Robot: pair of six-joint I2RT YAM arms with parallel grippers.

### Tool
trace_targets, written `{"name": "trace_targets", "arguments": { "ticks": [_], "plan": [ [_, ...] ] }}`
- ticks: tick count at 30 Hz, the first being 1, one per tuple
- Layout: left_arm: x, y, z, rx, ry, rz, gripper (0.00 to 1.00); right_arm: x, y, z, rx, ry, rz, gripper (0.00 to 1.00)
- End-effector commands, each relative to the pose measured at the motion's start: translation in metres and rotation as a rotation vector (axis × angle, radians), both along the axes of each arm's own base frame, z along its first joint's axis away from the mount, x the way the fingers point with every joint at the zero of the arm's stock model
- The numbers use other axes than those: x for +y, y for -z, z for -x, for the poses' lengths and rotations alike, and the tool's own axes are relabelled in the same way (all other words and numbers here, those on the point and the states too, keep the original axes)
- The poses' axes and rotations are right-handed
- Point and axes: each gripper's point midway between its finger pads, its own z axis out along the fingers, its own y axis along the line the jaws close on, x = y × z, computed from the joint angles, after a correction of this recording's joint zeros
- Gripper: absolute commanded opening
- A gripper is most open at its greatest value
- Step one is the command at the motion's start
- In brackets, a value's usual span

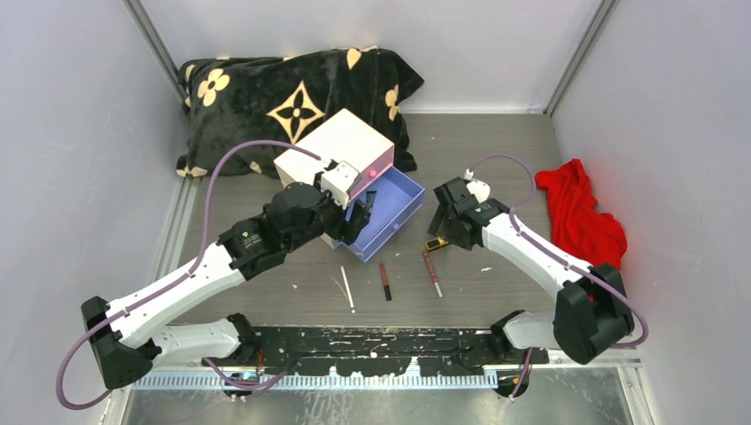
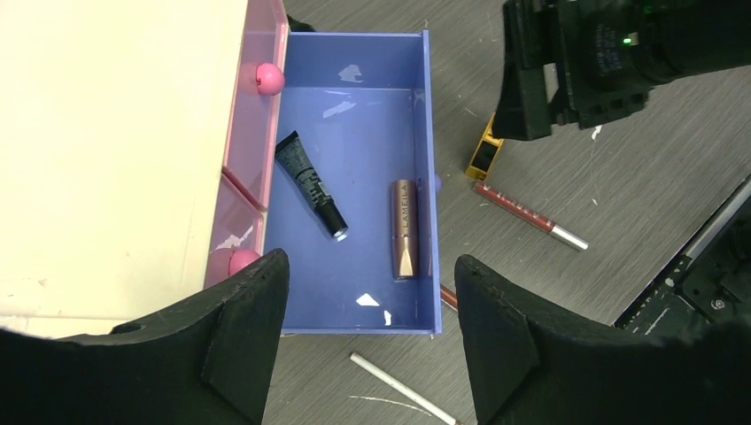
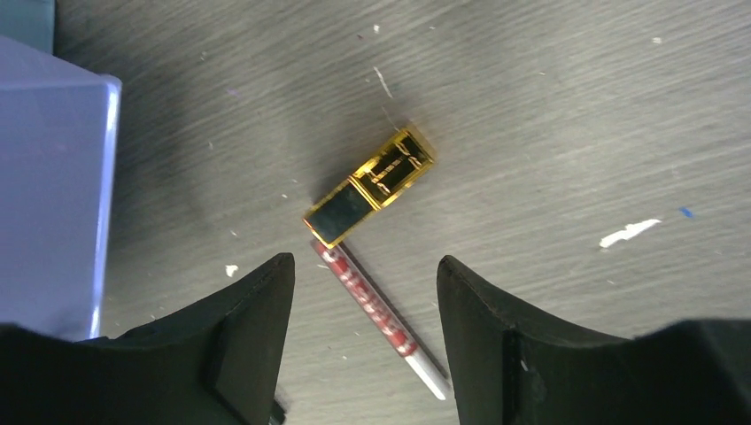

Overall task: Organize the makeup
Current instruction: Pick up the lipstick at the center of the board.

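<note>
Currently my right gripper [image 3: 363, 266] gapes empty by the gold tube [image 3: 372, 184]; left gripper [image 2: 370, 261] wide, seemingly over the drawer [image 2: 354, 150].

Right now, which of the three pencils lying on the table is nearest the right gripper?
The red pencil beside the gold case, under the right gripper; the dark pencil and white pencil lie farther left.

right gripper [image 3: 363, 262] spread wide, nothing held, over grey wood-grain table [image 3: 567, 106]. gold-and-black rectangular tube [image 3: 372, 186] lies flat, diagonal, just ahead of fingertips. red-brown pencil with white tip [image 3: 376, 314] starts beside tube's black end and runs between fingers. blue plastic drawer [image 3: 53, 177] at left edge.
</note>
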Motion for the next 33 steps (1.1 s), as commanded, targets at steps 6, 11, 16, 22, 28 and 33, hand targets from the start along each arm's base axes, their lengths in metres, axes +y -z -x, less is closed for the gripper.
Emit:
{"name": "trace_targets", "arguments": {
  "ticks": [6,11,16,22,28,33],
  "plan": [
    [-0.008,-0.014,0.006,-0.029,0.058,0.04,0.69,0.032,0.011,-0.038,-0.063,0.138,-0.164,0.64],
    [-0.008,-0.013,0.008,-0.026,0.069,0.037,0.69,0.021,0.014,-0.041,-0.083,0.185,-0.121,0.64],
    [-0.007,-0.013,0.01,-0.026,0.076,0.035,0.69,0.018,0.025,-0.035,-0.045,0.201,-0.103,0.64],
    [-0.009,-0.012,0.01,-0.021,0.081,0.036,0.69,0.01,0.04,-0.024,-0.012,0.229,-0.088,0.64],
    [-0.01,-0.011,0.01,-0.014,0.083,0.033,0.69,0.01,0.051,-0.027,0.01,0.226,-0.071,0.64],
    [-0.007,-0.011,0.011,-0.016,0.077,0.034,0.69,0.007,0.059,-0.029,0.024,0.23,-0.059,0.61]
  ]
}}
